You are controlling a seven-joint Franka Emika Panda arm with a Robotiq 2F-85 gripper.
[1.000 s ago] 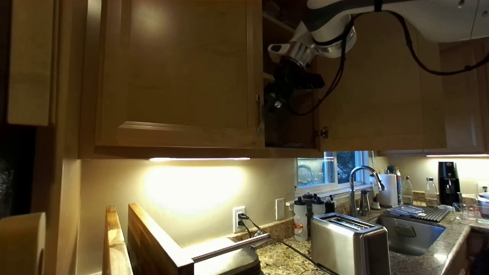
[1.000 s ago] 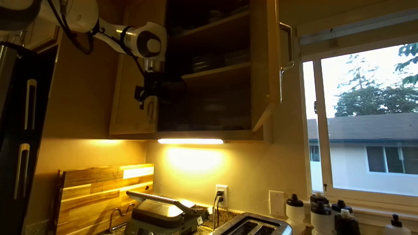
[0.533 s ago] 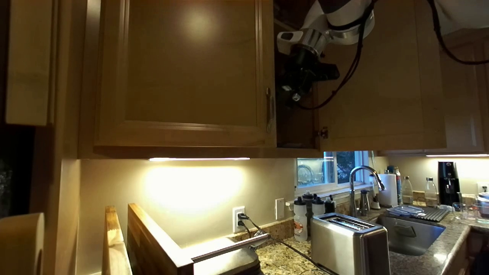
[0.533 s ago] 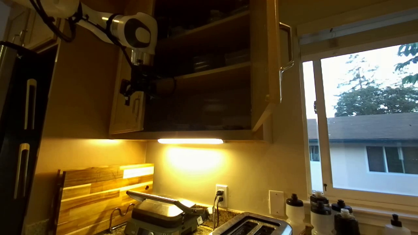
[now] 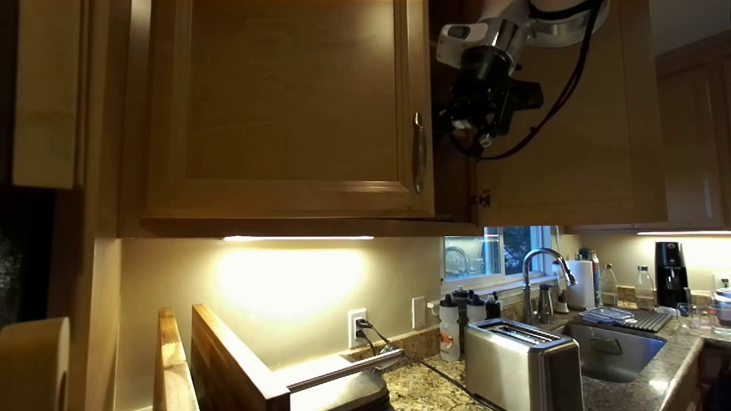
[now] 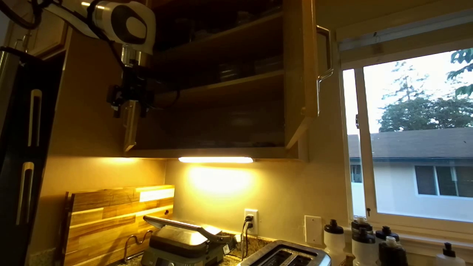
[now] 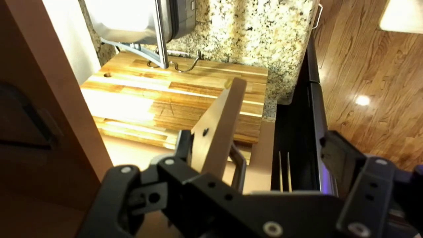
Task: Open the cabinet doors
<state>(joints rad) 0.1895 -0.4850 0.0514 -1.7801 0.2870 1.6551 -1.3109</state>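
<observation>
The cabinet doors are light-tan wood. The near door [image 5: 291, 103] stands part open with a metal bar handle [image 5: 420, 153]; it shows nearly edge-on in an exterior view [image 6: 132, 127]. The far door [image 5: 562, 125] stands wide open, its handle [image 6: 327, 55] facing the window. My gripper [image 6: 129, 108] is at the near door's free edge. In the wrist view my jaws are spread wide, with the door's edge [image 7: 224, 129] and handle [image 7: 240, 165] between them. The left finger [image 7: 184, 143] is on the door's inner side, close to or touching it. The right finger [image 7: 340, 158] stands well apart.
The dark cabinet interior has shelves [image 6: 236, 85]. A tall panel and black fridge [image 6: 37, 129] stand beside the near door. Below are cutting boards [image 6: 118, 221], a grill press [image 6: 181, 240], a toaster [image 5: 522, 365] and several bottles [image 5: 449, 325].
The near door has swung further open, its free edge coming outward. My gripper has moved with it, away from the cabinet and toward the fridge side. The far door has not moved.
</observation>
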